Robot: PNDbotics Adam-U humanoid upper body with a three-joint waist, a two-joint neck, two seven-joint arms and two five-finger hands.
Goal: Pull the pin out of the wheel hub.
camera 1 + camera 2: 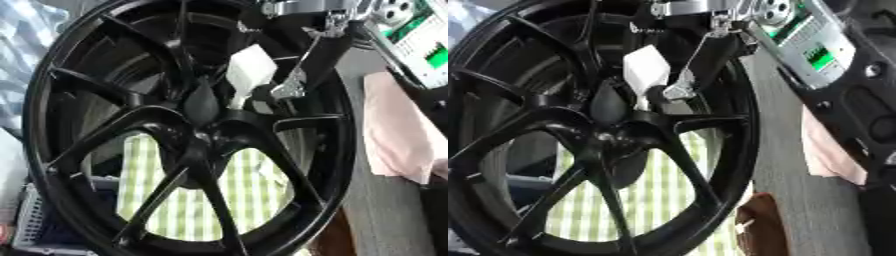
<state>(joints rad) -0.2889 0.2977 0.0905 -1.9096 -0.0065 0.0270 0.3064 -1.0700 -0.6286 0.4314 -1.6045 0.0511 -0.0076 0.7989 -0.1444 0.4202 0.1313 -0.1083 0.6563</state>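
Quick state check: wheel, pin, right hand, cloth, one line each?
wheel: upright, black, spokes facing the camera.
pin: white, at the hub; whether still seated cannot be told.
right hand: reaching in from the upper right, fingers at the pin.
pink cloth: lying right of the wheel.

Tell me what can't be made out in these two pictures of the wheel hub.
- White pin: both views, its lower end hidden at the black spoked wheel hub.
- Right hand: both views, only silver parts by the pin show; fingers unclear.
- Left hand: in neither view.
- Wheel's rim: left eye view, cut off at the bottom edge.
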